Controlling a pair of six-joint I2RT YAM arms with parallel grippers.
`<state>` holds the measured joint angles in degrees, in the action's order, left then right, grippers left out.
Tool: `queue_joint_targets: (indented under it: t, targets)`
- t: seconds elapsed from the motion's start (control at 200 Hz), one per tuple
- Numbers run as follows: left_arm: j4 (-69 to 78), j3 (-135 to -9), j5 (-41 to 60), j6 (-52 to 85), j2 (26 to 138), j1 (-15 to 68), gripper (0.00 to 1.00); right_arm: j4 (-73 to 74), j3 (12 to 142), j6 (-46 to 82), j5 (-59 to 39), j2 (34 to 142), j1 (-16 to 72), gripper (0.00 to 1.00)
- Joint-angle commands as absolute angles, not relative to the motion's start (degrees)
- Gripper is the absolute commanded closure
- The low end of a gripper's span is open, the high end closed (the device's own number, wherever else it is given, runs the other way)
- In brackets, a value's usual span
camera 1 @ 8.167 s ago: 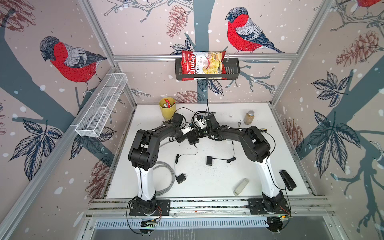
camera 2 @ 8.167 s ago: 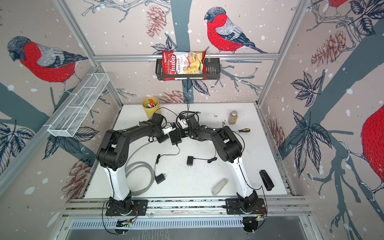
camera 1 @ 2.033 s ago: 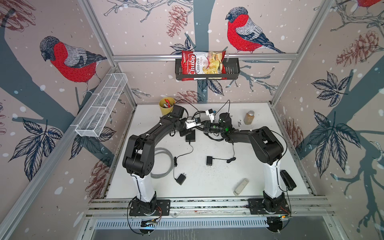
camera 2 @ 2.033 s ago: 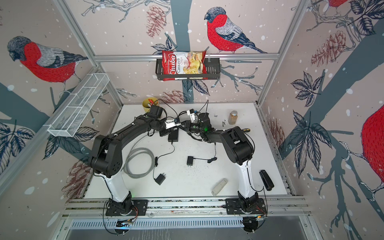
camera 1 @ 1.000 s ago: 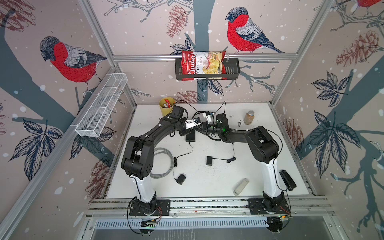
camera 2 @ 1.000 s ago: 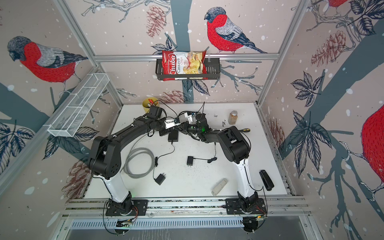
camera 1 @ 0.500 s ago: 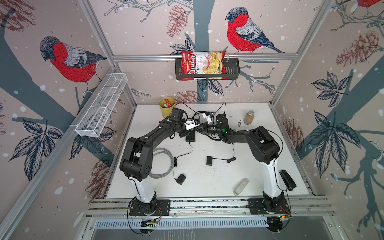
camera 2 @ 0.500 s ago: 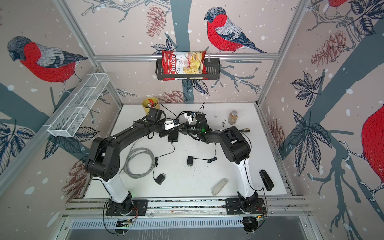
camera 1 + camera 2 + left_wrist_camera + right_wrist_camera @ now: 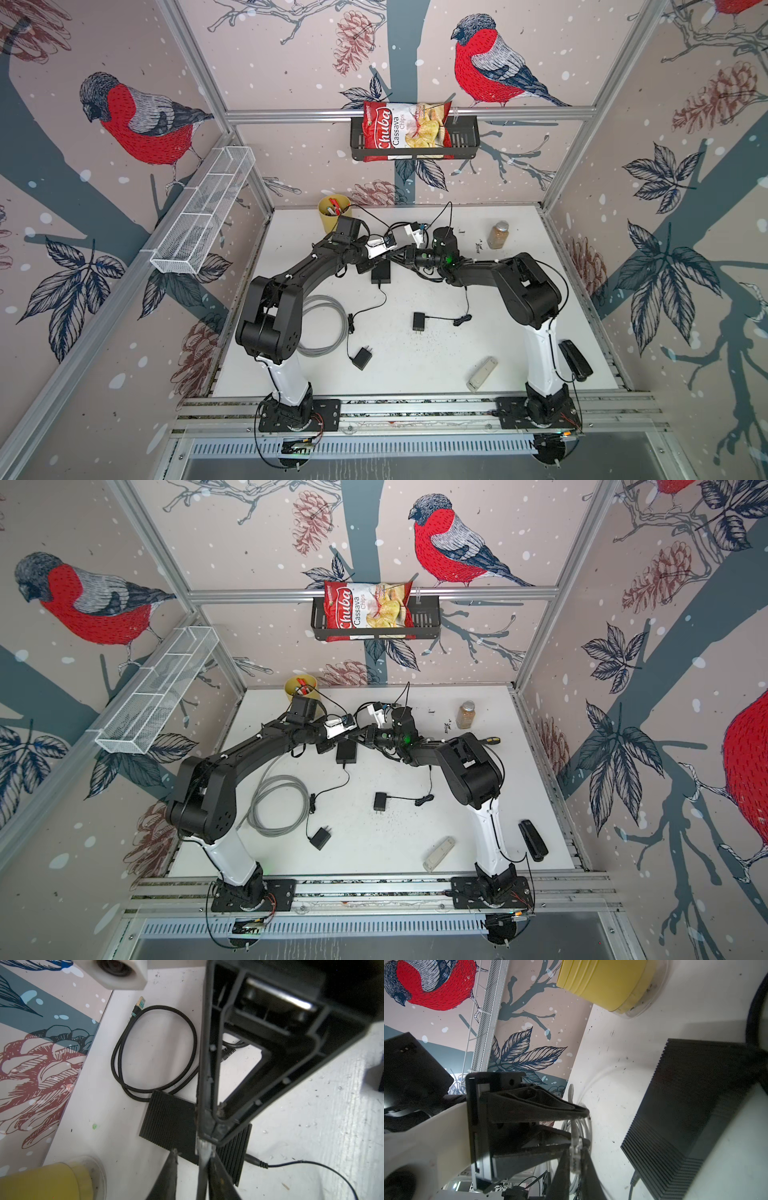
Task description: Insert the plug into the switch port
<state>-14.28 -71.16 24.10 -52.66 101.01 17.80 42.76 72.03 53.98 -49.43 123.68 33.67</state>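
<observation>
The switch (image 9: 381,270) (image 9: 346,750) is a black ribbed box lying flat on the white table at the back middle; it also shows in the wrist views (image 9: 170,1118) (image 9: 695,1105). The plug (image 9: 574,1144) (image 9: 204,1148) is a clear connector on a grey cable. My right gripper (image 9: 575,1157) (image 9: 405,258) is shut on the plug, well above the switch. My left gripper (image 9: 195,1156) (image 9: 395,252) meets it tip to tip and stands open, with the grey cable running between its fingers against one of them. The switch's ports do not show.
A thin power lead (image 9: 255,1162) is plugged into the switch. A black patch cable (image 9: 153,1051) loops behind it, beside a yellow cup (image 9: 332,212). The grey cable's coil (image 9: 324,328), two black adapters (image 9: 360,358) (image 9: 419,322), a brown bottle (image 9: 498,235), a stapler (image 9: 575,359) and a grey bar (image 9: 482,374) lie around.
My left gripper's fingers have parted off the grey cable. The right gripper keeps hold of the plug, and both arms have risen over the switch.
</observation>
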Motion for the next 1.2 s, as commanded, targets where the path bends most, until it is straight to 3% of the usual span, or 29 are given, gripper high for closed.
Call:
queue_joint_targets:
  t: [0.0, 0.495, 0.62, 0.831, 1.196]
  targets:
    - [-11.78, -71.11, 27.59, -52.5, 100.57, 17.59, 0.75, 43.05, 72.47, 53.34, -49.66, 123.49, 33.63, 0.89]
    - [-12.72, -71.63, 28.95, -53.59, 100.47, 17.67, 1.0, 42.6, 72.52, 53.15, -49.67, 123.36, 33.8, 0.88]
    - [-13.97, -71.91, 26.35, -54.09, 100.9, 17.71, 1.0, 41.17, 72.69, 52.53, -48.65, 123.46, 33.5, 0.85]
    - [-14.35, -71.07, 24.61, -58.28, 102.1, 13.16, 1.0, 35.93, 72.86, 49.46, -45.81, 123.23, 32.35, 0.66]
    - [-16.56, -72.59, 13.89, -66.27, 111.58, 11.73, 1.0, 8.58, 82.08, 33.51, -31.1, 124.65, 33.52, 0.56]
